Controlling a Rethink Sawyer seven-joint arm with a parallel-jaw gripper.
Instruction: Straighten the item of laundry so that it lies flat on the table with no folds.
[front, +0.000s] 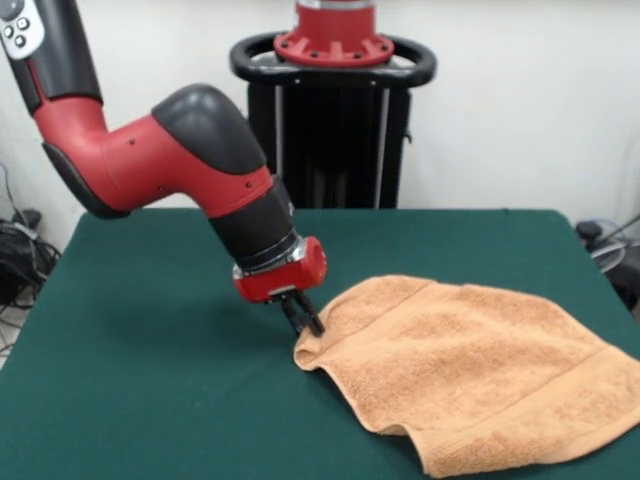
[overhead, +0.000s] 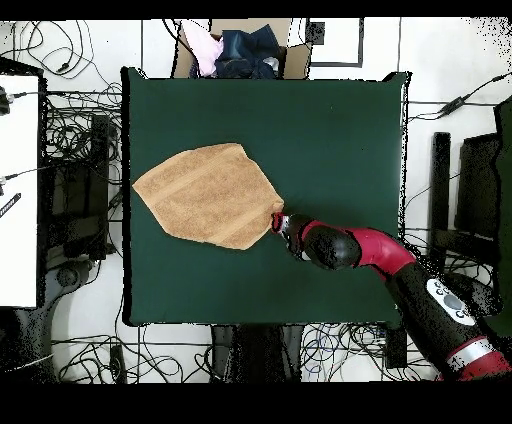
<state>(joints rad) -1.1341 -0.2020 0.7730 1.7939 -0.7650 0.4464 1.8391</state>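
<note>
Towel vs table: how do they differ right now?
The towel is orange-tan and fluffy; the table is dark green and smooth. The towel is much smaller, covering only part of the table. The towel lies skewed with a pointed, bunched corner at the gripper; the table is a plain rectangle. Both look mostly flat.

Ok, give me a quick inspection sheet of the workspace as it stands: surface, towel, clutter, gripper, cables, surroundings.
Surface: green table, bare apart from the towel.
Job's things: orange towel not flat; its edge is folded, outline pointed rather than square, one corner at the gripper.
Clutter: nothing seen on the table.
Gripper: gripper at the towel's pointed corner; the fingers are pinching it.
Cables: tangled cables on the floor around the table, none on it.
Surroundings: cardboard box of clothes beyond the table's edge; white bench at one side.
</note>
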